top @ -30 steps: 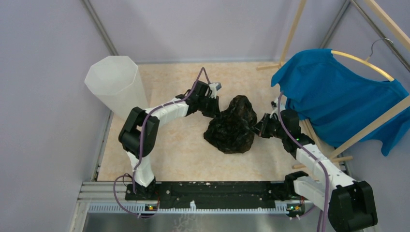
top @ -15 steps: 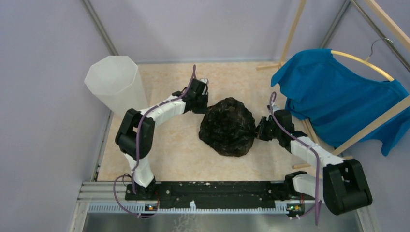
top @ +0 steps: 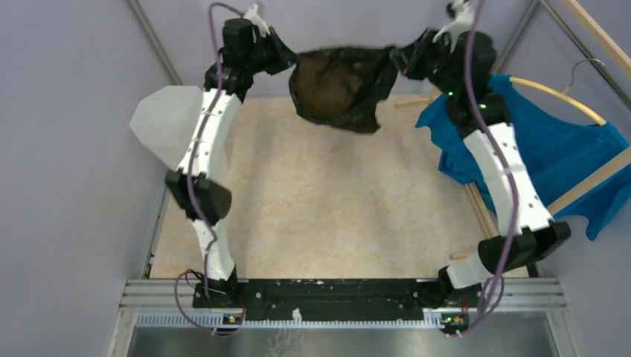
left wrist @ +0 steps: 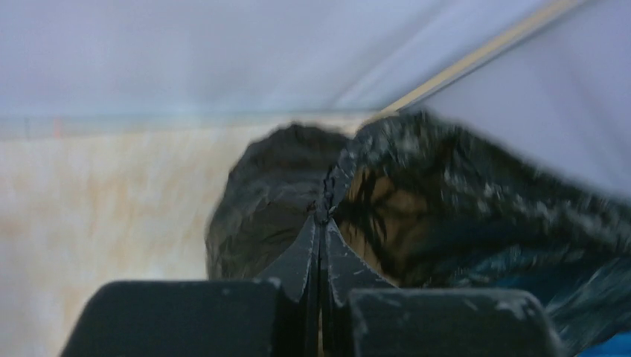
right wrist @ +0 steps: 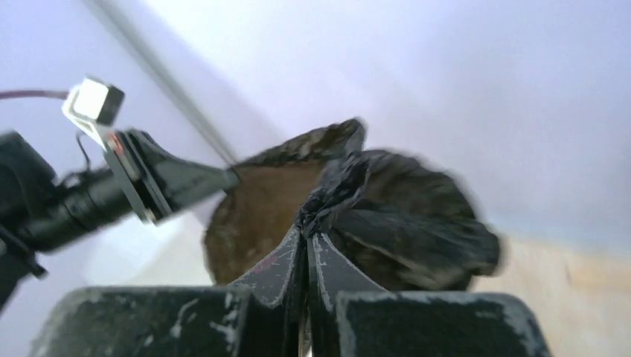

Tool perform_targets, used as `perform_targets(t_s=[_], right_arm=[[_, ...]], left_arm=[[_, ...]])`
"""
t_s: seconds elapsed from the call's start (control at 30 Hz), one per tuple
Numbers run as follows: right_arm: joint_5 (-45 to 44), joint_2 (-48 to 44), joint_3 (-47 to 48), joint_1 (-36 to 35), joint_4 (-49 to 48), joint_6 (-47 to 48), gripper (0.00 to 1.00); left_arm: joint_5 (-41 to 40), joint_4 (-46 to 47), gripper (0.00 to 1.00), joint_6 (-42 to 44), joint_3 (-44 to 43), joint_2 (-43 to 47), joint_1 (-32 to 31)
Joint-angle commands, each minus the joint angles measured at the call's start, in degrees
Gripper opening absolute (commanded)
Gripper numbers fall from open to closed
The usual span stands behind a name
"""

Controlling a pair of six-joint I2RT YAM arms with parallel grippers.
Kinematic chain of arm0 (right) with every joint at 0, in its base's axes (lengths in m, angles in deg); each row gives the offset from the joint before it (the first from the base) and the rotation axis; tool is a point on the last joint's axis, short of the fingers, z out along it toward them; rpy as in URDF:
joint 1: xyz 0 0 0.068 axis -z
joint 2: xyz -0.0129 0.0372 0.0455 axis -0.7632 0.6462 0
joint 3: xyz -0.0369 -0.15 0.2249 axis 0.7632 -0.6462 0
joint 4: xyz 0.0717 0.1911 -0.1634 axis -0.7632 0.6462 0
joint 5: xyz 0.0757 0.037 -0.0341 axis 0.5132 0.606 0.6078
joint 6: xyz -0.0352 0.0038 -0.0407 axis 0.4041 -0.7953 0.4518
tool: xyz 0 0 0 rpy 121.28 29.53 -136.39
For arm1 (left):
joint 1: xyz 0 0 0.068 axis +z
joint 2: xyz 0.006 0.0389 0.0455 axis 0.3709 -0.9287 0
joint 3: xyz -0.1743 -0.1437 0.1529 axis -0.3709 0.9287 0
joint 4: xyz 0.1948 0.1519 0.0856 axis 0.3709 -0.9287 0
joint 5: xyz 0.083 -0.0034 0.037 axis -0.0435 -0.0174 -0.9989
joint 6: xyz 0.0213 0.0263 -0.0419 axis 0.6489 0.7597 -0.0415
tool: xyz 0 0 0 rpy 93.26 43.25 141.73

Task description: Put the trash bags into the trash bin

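The black trash bag (top: pixel 338 85) hangs high above the table, stretched between both arms and brownish where pulled thin. My left gripper (top: pixel 286 59) is shut on the bag's left edge, and in the left wrist view the plastic (left wrist: pixel 417 201) is pinched at the closed left gripper (left wrist: pixel 321 222). My right gripper (top: pixel 402 61) is shut on the bag's right edge; the right wrist view shows the bag (right wrist: pixel 387 216) bunched at the closed right gripper (right wrist: pixel 306 232). The translucent white trash bin (top: pixel 167 123) stands at the far left, partly behind my left arm.
A blue T-shirt (top: pixel 536 156) hangs on a hanger from a wooden rack (top: pixel 588 178) at the right, close behind my right arm. Grey walls close in the back and left. The beige tabletop (top: pixel 327 208) lies below the bag.
Both arms have risen from the table and reached toward the back, lifting the bag off the surface and stretching it out between them. Both grippers stayed shut on it.
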Motion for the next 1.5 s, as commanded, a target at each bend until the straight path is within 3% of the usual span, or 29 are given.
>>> perform_targets(t_s=[0.0, 0.03, 0.1, 0.3, 0.47, 0.6, 0.77, 0.9, 1.03, 1.17, 1.27, 1.37, 1.47], right_arm=[[-0.33, -13.57, -1.57, -8.21, -6.55, 9.95, 0.00], [0.54, -16.63, -6.19, -8.41, -11.21, 9.20, 0.00], [1.81, -22.36, -15.78, -8.44, -19.12, 9.01, 0.00], [0.59, -23.52, -42.42, -8.44, -30.28, 10.10, 0.00], [5.97, -17.80, -62.94, -8.51, -31.59, 5.13, 0.00], [9.12, -22.82, -72.55, -8.52, -29.25, 3.48, 0.00], [8.02, -35.22, -69.30, -8.49, -13.36, 7.90, 0.00], [6.86, -36.15, -63.92, -8.44, -6.15, 8.99, 0.00], [7.08, -34.32, -57.76, -8.52, -3.30, 6.00, 0.00], [10.17, -34.18, -53.10, -8.50, -3.15, 4.95, 0.00], [14.97, -33.37, -51.88, -8.48, -6.60, 5.12, 0.00], [20.60, -30.29, -51.34, -9.68, -12.24, 3.25, 0.00], [22.60, -27.29, -51.69, -13.29, -20.33, 0.33, 0.00]], left_arm=[[-5.83, 35.36, 0.00, 17.05, 29.48, 37.19, -15.91], [-8.20, 42.80, 0.00, 17.86, 37.35, 42.45, -17.00], [-13.29, 47.15, 0.00, 18.05, 46.58, 48.61, -17.19], [-24.07, 34.92, 0.00, 14.65, 63.16, 46.78, -17.10], [-27.19, 23.81, 0.00, 2.24, 77.62, 42.55, -16.97], [-26.59, 15.01, 0.00, -1.75, 83.77, 44.73, -16.95], [-18.41, 8.99, 0.00, -0.21, 84.20, 54.14, -17.00], [-19.12, 8.73, 0.00, -0.96, 84.89, 59.58, -16.94], [-18.38, 5.71, 0.00, -1.24, 79.63, 60.66, -16.98], [-14.96, 4.86, 0.00, 0.21, 71.71, 61.79, -16.98], [-5.13, 9.18, 0.00, 1.23, 67.34, 61.87, -17.00], [5.98, 15.46, 0.00, -1.95, 66.32, 58.54, -17.31], [8.55, 19.27, 0.00, -5.04, 67.18, 54.63, -18.21]])
